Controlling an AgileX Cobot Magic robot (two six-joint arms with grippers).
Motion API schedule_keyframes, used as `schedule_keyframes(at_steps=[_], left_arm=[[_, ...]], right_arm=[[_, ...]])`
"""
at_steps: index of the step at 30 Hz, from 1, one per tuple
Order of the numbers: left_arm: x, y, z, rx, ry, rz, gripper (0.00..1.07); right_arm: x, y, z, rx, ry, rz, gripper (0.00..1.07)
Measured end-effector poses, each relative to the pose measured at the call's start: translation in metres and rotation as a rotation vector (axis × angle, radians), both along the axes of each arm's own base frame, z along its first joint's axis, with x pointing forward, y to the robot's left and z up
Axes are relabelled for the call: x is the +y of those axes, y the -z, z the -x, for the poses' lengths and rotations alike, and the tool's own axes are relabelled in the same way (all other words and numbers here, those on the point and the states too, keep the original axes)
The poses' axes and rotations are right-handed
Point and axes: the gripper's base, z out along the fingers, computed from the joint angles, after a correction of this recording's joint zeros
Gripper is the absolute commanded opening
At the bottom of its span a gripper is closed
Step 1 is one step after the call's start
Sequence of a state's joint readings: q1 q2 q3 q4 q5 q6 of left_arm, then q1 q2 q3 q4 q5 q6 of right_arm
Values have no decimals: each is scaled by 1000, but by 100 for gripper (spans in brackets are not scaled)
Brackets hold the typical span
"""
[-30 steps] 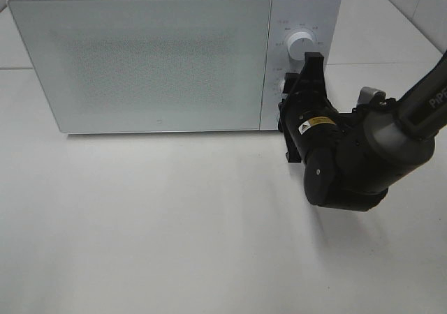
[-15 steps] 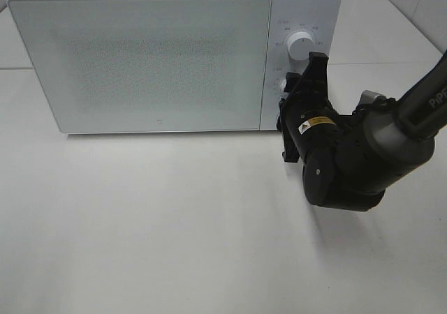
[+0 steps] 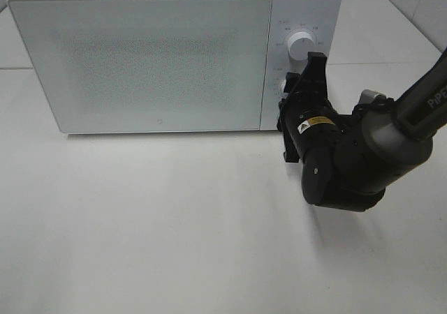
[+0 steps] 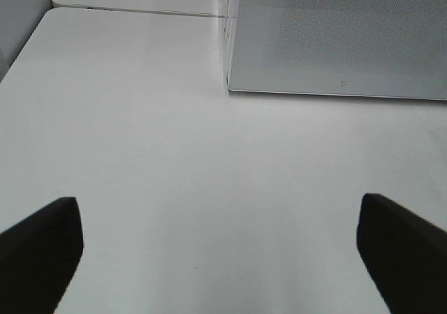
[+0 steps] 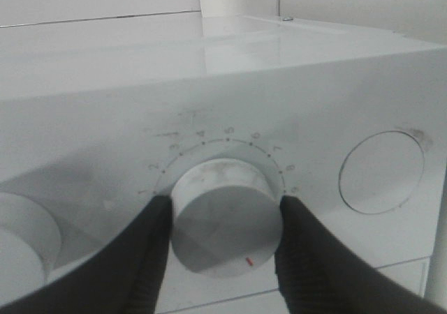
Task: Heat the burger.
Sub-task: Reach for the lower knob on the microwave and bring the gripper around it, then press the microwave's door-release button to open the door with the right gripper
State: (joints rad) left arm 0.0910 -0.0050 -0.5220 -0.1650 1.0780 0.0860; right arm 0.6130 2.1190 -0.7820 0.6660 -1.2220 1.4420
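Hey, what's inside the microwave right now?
The microwave door is shut, and nothing shows through its speckled panel in any view. Whatever is inside is hidden behind it.

We take this for a robotics lab bench set up as a mock kitchen, not a lived-in one. A white microwave oven (image 3: 140, 56) stands alone on a plain white tabletop (image 3: 174, 244), and a numbered dial (image 5: 225, 216) and a round push button (image 5: 380, 171) sit on its control panel. A black robot arm (image 3: 412, 111) with a warning sticker and printed lettering reaches over the surface. Behind, we see only bare pale wall tiles (image 3: 433, 0).
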Motion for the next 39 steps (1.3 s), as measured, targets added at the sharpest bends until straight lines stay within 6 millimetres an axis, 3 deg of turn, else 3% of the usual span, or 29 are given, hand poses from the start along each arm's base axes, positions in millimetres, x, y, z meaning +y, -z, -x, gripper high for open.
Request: schedule_keyframes(at_steps=[2, 6, 11, 18, 25, 30, 39], left_arm=[[0, 0, 0, 0, 0, 0, 100], [0, 0, 0, 0, 0, 0, 100], [0, 0, 0, 0, 0, 0, 100], [0, 0, 0, 0, 0, 0, 100], [0, 0, 0, 0, 0, 0, 100], [0, 0, 0, 0, 0, 0, 100], [0, 0, 0, 0, 0, 0, 100]], right_arm=[[0, 0, 0, 0, 0, 5, 25], [0, 0, 0, 1, 10, 25, 42], [0, -1, -1, 2, 20, 30, 50], [5, 0, 0, 13, -13, 62, 70], [2, 0, 6, 18, -44, 108, 73], [-3, -11, 18, 3, -103, 200, 73], [-3, -36, 45, 28, -358, 484, 73]])
